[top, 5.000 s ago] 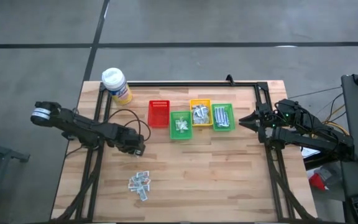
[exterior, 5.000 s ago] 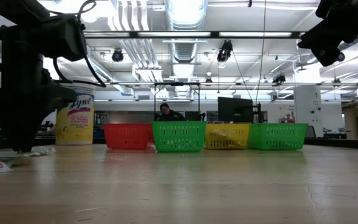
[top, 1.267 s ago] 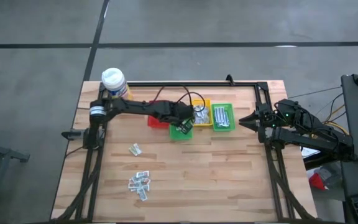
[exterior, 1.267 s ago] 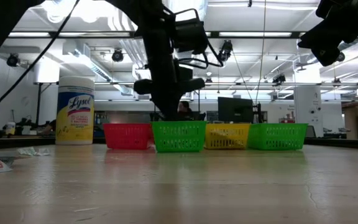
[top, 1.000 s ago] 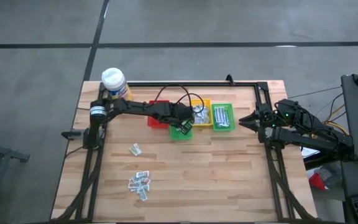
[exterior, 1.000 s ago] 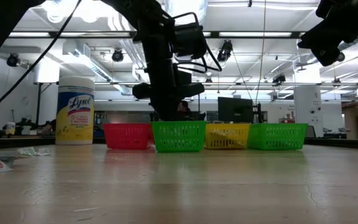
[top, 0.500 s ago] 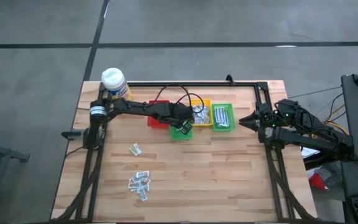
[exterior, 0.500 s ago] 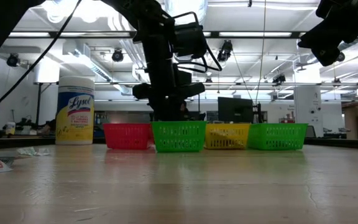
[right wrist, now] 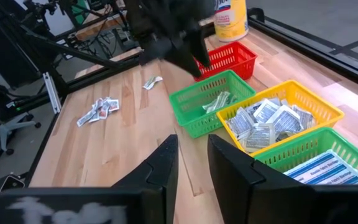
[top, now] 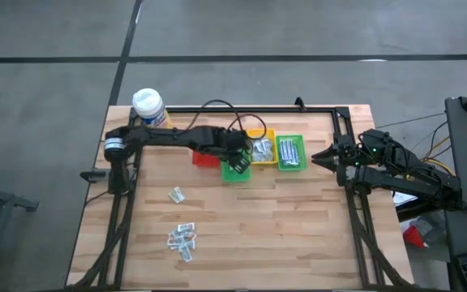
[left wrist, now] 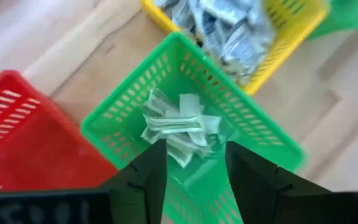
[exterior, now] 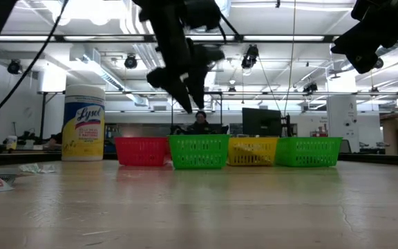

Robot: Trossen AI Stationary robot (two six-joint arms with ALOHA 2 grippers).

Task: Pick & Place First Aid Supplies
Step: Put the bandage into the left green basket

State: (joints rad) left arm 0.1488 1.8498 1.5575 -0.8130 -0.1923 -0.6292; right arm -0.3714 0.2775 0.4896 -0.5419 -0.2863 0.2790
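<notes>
The first aid supplies lie in two places: a loose pile of packets (top: 182, 239) and one single packet (top: 176, 195) on the table's near left, and sorted packets in the bins. My left gripper (left wrist: 194, 165) hangs open above the left green bin (left wrist: 253, 134), over the pale sachets (left wrist: 178, 123) on the bin's floor, with nothing between its fingers. In the low view it (exterior: 188, 102) stands well above the bin's rim (exterior: 199, 142). My right gripper (right wrist: 192, 163) waits open at the table's right edge (top: 331, 156), holding nothing.
Four bins stand in a row at the table's far middle: red (top: 205, 150), green, yellow (top: 262, 144) with silvery wrappers, and green (top: 290, 152) with blue-striped strips. A yellow bottle with a white cap (top: 149, 109) stands at the far left corner. Bare wood lies near and right.
My left gripper has risen straight up from inside the left green bin to well above its rim, tipping a little. The sachets stay on the bin's floor. My right arm has kept still.
</notes>
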